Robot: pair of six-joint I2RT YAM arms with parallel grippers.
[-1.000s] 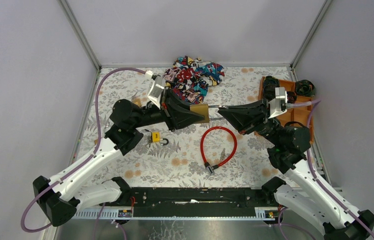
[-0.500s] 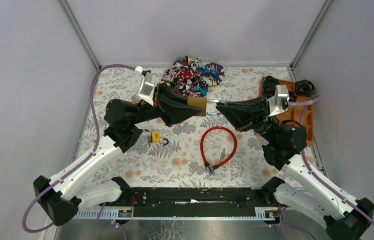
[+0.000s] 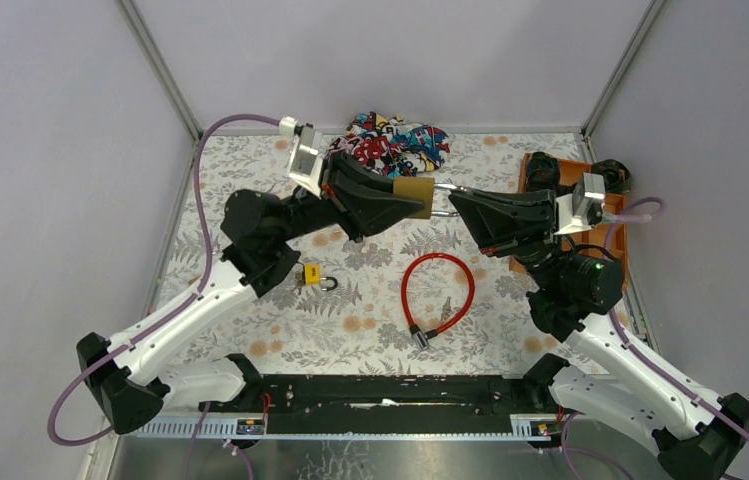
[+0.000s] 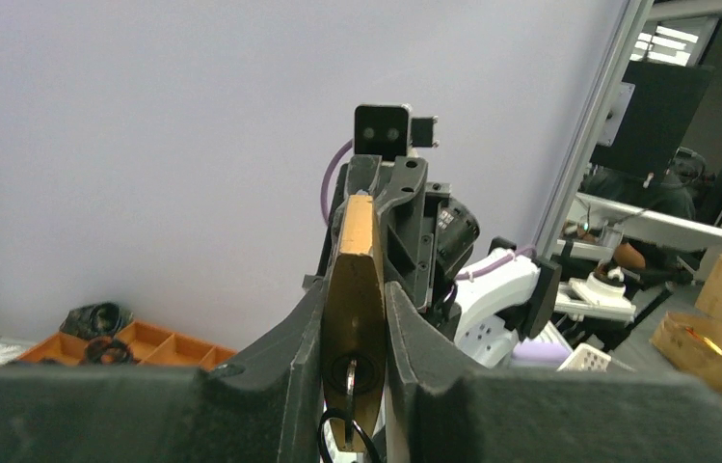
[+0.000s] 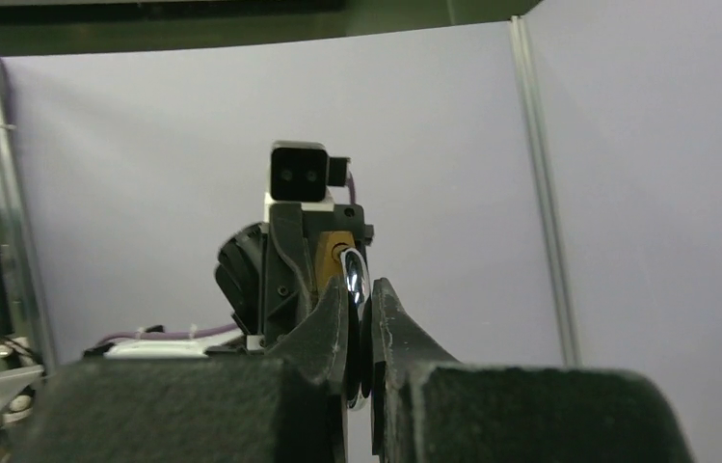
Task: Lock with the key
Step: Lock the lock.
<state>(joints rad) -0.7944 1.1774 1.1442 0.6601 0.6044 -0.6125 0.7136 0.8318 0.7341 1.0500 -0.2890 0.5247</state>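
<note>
A brass padlock [image 3: 413, 191] is held in the air between both arms, above the table's back middle. My left gripper [image 3: 408, 199] is shut on its body. In the left wrist view the padlock [image 4: 357, 280] stands edge-on between the fingers, with a key [image 4: 350, 378] in its keyhole and a black ring hanging from the key. My right gripper [image 3: 456, 200] is shut on the padlock's chrome shackle [image 3: 441, 197]. The shackle also shows in the right wrist view [image 5: 356, 277], pinched between the pads, with the brass body [image 5: 334, 253] behind it.
A small yellow padlock [image 3: 313, 273] and a red cable lock [image 3: 437, 295] lie on the floral table. A colourful cloth [image 3: 390, 145] lies at the back. An orange tray [image 3: 617, 240] holding black items stands at the right edge.
Both grippers have carried the brass padlock up and toward the back. The left arm has reached further out. Both grips are unchanged.
</note>
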